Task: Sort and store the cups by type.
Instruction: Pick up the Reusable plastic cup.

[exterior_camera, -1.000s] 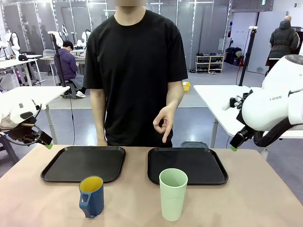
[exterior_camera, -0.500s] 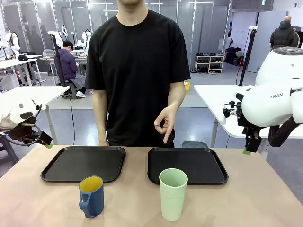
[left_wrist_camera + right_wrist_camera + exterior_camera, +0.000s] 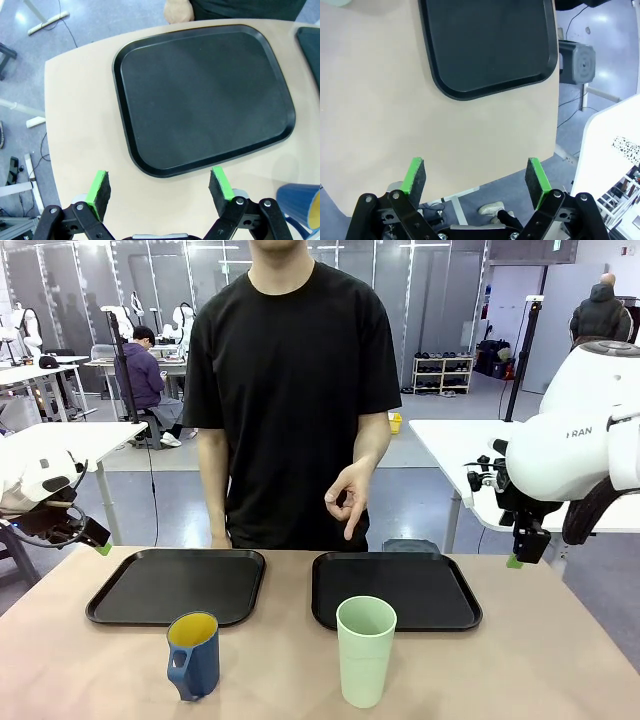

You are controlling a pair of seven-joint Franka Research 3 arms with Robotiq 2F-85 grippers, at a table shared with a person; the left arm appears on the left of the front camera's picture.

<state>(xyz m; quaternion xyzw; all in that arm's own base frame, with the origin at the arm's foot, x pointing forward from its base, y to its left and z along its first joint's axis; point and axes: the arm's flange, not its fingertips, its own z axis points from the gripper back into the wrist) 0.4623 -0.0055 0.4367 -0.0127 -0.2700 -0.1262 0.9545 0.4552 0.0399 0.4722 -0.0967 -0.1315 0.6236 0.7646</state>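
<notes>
Two grippers: we see both with their jaws spread wide, green pads well apart, gripping nothing.
Left gripper [image 3: 160, 186]: in its wrist view we look down between its pads at the near edge of the left tray [image 3: 205, 95] and a strip of the table [image 3: 75, 125]. In the front view it hangs at the table's left edge, well apart from both cups.
Right gripper [image 3: 476, 182]: in its wrist view it hangs over the bare right end of the table, with a corner of the right tray [image 3: 485, 40] ahead of it. In the front view it points down just past that tray's outer corner.
Cups, counted: two, one mug and one tumbler, both on the table on the robot's side of the trays.
Mug [image 3: 194, 655]: one, dark blue with a yellow inside. It stands upright, mouth up, just in front of the left tray, and its handle points toward the robot's side, a little to the left.
Tumbler [image 3: 365, 650]: one, tall and pale green, with no handle. It stands upright with its long axis vertical and mouth up, just in front of the right tray. It is near the mug but apart from it.
Trays, counted: two, black and rectangular, side by side across the middle of the table, with a narrow gap between them.
Person: one, in a black T-shirt, standing at the far side of the table.
Person's hands: two. One hand [image 3: 350, 502] hangs above the far edge of the right tray with a finger pointing down. The other hand [image 3: 178, 10] is by the far edge of the left tray.
</notes>
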